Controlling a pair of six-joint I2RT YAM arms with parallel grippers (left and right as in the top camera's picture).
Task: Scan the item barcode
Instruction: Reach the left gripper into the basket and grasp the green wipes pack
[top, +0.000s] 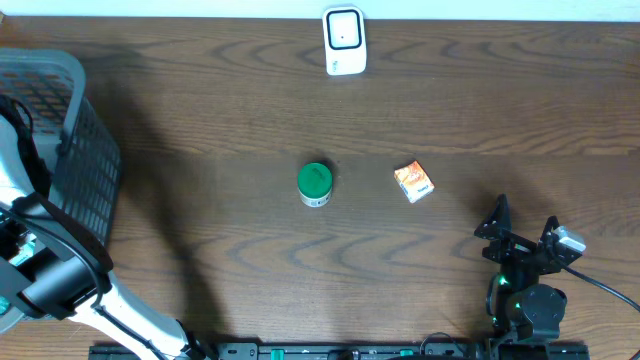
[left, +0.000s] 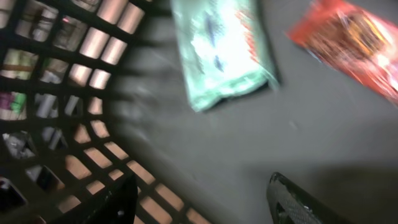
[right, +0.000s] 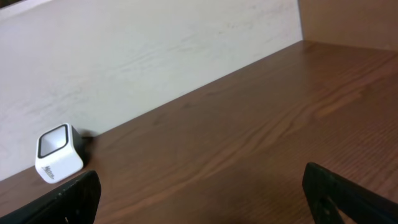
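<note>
While empty, left pincer (left: 202, 204) agape.

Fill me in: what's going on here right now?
The left claw is open inside the mesh basket, above a green packet and a red packet, holding nothing. The right claw sits open at the near edge. A green-lidded can and a small orange box lie in the middle, apart from the white scanner.

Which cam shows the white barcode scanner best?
Overhead: the scanner is whole and sharp, top centre. Right wrist shows it small at lower left. Left wrist shows only the inside of the basket, no scanner.
</note>
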